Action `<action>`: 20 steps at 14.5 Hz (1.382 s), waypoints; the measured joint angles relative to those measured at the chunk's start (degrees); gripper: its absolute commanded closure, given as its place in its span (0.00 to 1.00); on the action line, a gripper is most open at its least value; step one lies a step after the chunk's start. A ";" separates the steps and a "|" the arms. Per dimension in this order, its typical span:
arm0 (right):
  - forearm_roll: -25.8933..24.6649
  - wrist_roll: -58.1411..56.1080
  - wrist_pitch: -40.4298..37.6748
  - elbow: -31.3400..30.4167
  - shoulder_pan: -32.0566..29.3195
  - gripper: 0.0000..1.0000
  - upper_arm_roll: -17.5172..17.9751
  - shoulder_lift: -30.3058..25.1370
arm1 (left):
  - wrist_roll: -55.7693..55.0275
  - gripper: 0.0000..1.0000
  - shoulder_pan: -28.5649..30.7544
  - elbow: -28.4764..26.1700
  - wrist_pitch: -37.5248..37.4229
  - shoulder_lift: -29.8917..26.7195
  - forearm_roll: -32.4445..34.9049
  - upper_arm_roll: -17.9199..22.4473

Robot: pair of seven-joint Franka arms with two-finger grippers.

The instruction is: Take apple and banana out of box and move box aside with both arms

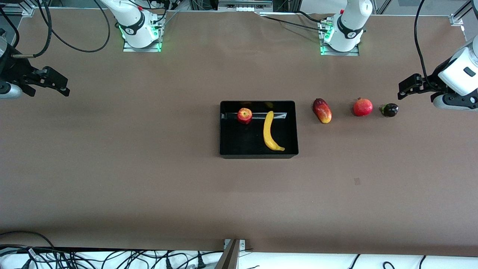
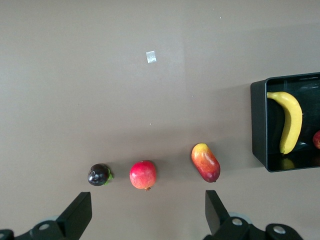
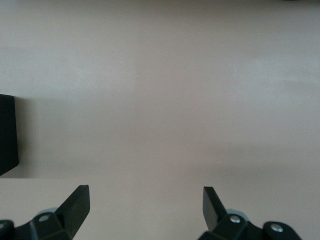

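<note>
The black box [image 1: 239,144] sits at the middle of the table. In it lie the red apple [image 1: 244,116] and the curved yellow banana [image 1: 270,131], apple toward the robots' bases. My left gripper [image 1: 405,87] hangs open and empty over the left arm's end of the table. Its wrist view shows the left gripper [image 2: 147,205] and, farther off, the box [image 2: 258,125], the banana [image 2: 290,120] and a sliver of the apple [image 2: 317,140]. My right gripper [image 1: 56,84] hangs open and empty over the right arm's end. Beyond the right gripper [image 3: 145,197], its wrist view shows only a corner of the box [image 3: 7,135].
Three other fruits lie in a row between the box and the left arm's end: an oblong red-yellow fruit [image 1: 322,110] [image 2: 205,162], a round red crowned fruit [image 1: 362,107] [image 2: 143,175] and a small dark fruit [image 1: 389,110] [image 2: 99,175]. Cables run along the table's front edge.
</note>
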 measured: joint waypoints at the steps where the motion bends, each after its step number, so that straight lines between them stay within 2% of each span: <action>1: 0.00 0.00 0.00 0.00 0.00 0.00 0.00 0.00 | 0.12 0.00 0.00 -0.03 0.00 -0.02 0.00 0.00; 20: 0.00 0.00 0.00 0.00 0.00 0.00 0.00 0.00 | 1.20 0.00 -0.03 -0.18 0.00 -0.03 0.01 -0.03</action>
